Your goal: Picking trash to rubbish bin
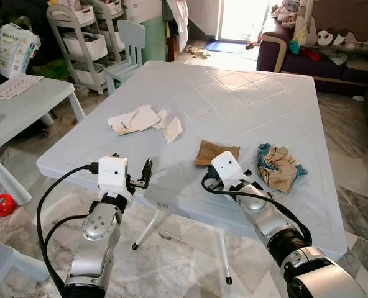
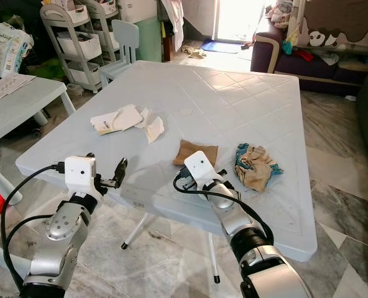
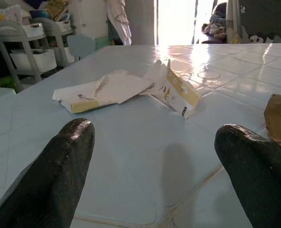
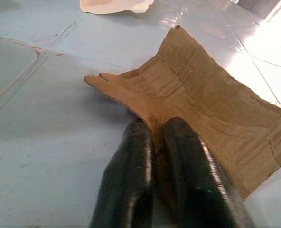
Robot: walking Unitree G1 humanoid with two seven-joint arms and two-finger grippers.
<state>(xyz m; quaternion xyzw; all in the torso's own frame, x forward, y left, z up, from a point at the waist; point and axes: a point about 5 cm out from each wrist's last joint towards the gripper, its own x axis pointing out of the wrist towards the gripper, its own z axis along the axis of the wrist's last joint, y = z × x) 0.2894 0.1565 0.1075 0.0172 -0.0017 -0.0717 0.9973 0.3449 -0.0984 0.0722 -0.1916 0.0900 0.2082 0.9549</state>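
In the left eye view I am looking down on the pale blue table (image 1: 246, 93), which is taking up the centre of the frame, and my right gripper (image 1: 210, 176) is reaching in from the lower right to the near edge of the brown cardboard piece (image 1: 216, 151) lying at centre. Just to the right of it a crumpled cloth (image 1: 280, 165) is sitting on the table, and to the upper left of it the torn white packaging (image 1: 143, 120) is lying spread out, well apart from the cardboard. My left gripper (image 1: 142, 177) is hanging at lower left, just above the table's near edge, its fingers parted and holding nothing. A grey shelf trolley (image 1: 84, 43) and a small light chair (image 1: 127, 53) are standing beyond the table at upper left, a second table (image 1: 22, 102) is showing at the left edge, and a dark sofa (image 1: 321, 56) is filling the upper right. In the left wrist view I am seeing the two black fingers (image 3: 50, 185) spread wide at the bottom corners, with the torn packaging lying at centre above them on the tabletop. In the right wrist view the fingers (image 4: 131, 185) are pressing together on the cardboard's near edge, which is lifting slightly at lower centre.
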